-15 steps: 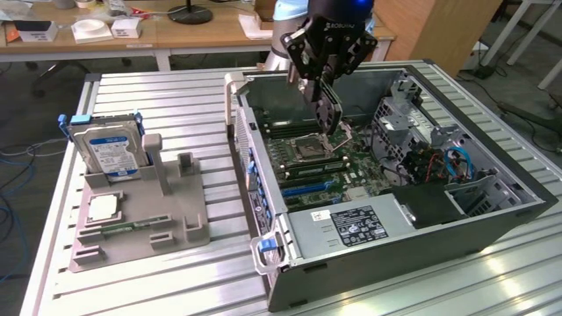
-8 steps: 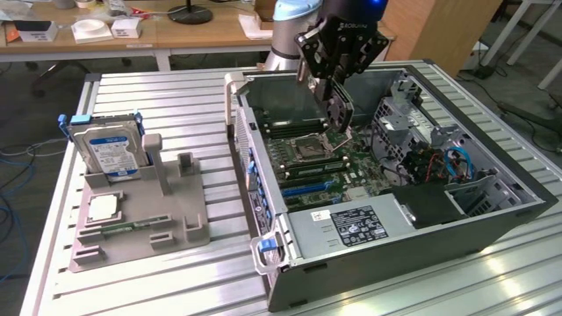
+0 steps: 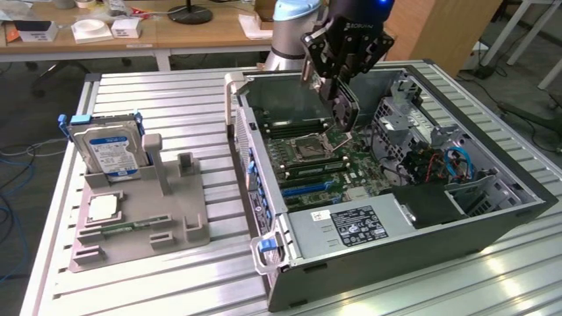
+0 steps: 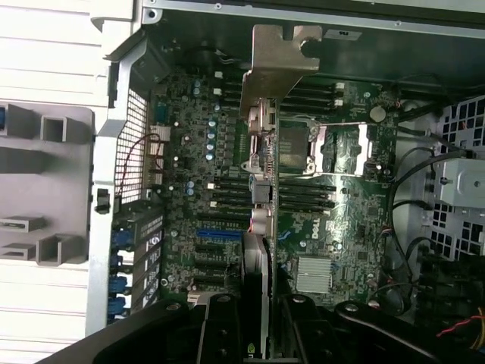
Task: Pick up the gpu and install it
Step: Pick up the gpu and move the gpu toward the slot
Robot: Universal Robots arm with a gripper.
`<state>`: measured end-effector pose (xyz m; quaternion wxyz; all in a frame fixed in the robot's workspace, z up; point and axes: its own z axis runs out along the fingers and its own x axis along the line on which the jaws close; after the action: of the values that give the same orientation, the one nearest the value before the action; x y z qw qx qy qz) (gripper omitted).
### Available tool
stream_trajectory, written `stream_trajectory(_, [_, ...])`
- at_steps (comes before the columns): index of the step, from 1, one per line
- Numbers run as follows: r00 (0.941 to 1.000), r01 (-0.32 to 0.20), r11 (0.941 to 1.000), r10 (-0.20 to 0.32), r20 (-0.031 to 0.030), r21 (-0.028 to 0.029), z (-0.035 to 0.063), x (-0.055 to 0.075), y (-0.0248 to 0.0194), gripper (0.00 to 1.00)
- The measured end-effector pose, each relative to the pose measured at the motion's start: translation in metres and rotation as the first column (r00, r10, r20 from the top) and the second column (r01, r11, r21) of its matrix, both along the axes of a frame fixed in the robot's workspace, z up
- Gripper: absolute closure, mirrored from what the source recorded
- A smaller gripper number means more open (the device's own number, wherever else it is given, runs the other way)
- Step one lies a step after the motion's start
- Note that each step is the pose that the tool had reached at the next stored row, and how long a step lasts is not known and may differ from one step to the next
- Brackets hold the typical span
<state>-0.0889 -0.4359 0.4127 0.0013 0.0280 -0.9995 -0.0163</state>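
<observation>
the pincer is clamped on the gpu, holding it on edge in the air inside the open computer case, over the motherboard near the cpu socket. the hard drive stands in a grey holder on the bench.

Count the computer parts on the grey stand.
3. On the stand: a hard drive upright at the far end, a square chip flat before it, a memory stick in a slot beside the chip. Others may be hidden behind the drive.
</observation>
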Motion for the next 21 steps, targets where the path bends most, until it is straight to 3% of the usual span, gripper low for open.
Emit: stream_trajectory(21, [1.0, 0.0, 0.9999, 0.0, 0.0, 0.0117, -0.0003, 0.019, -0.0004, 0.73])
